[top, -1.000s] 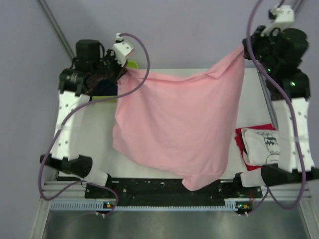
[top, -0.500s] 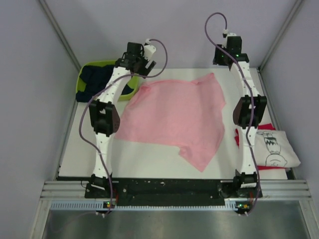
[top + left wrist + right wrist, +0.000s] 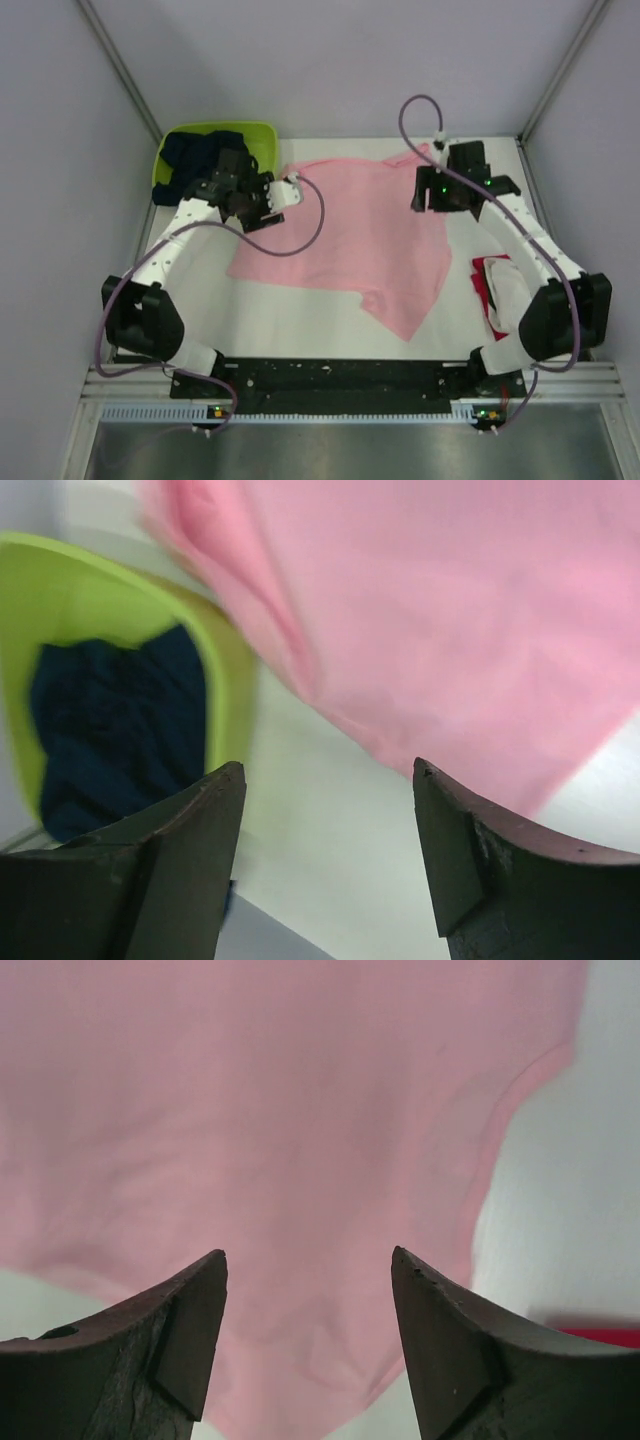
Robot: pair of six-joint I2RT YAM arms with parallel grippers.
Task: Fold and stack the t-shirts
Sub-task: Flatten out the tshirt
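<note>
Both arms have pulled back from the far edge of the table (image 3: 300,322) and their elbows now swing out to the sides, while the pink t-shirt (image 3: 350,235) has settled flat on the tabletop. Nearest the bases, one corner of the pink cloth points toward the near edge. At the near right, well apart from either tool, the white t-shirt (image 3: 507,292) with black drawing sits folded on the red t-shirt (image 3: 481,276), partly hidden by the right arm. Farther in, the right gripper (image 3: 308,1258) hovers above the pink shirt's right side, fingers spread with nothing between them. The left gripper (image 3: 328,780) hangs at the shirt's left edge, likewise released, with the pink cloth ahead of it and to its right. Beyond, at the far left corner, the navy t-shirt (image 3: 196,152) lies bunched in the lime-green basket (image 3: 258,134), just beside the pink shirt's far left corner
</note>
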